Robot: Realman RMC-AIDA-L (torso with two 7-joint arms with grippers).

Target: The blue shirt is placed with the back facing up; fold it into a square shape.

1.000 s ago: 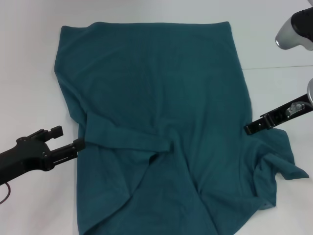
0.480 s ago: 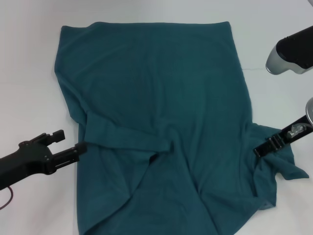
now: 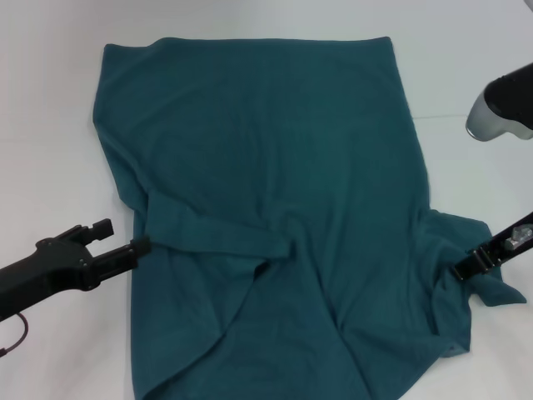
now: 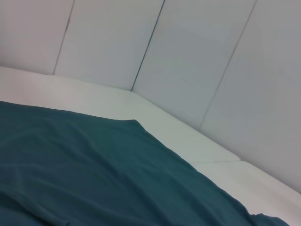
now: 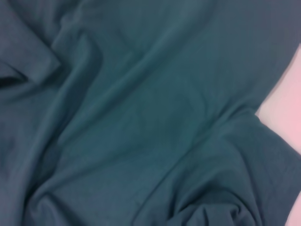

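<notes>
The blue shirt (image 3: 275, 192) lies spread on the white table, plain side up, with creases and a folded ridge across its middle. Its right sleeve (image 3: 487, 279) is bunched at the near right. My left gripper (image 3: 140, 247) hovers over the shirt's left edge, its tip above the fabric by the folded ridge. My right gripper (image 3: 463, 270) hovers over the bunched right sleeve. The left wrist view looks across the flat blue shirt (image 4: 94, 174). Wrinkled blue shirt (image 5: 141, 117) fills the right wrist view.
The white table (image 3: 50, 125) surrounds the shirt, with bare room on the left and far right. A grey and black part of the right arm (image 3: 504, 108) hangs over the table's right side. Pale wall panels (image 4: 188, 61) stand behind the table.
My right gripper has moved nearer and to the right, from the shirt's right edge to above the bunched sleeve. My left gripper has crept slightly right, to the shirt's edge.
</notes>
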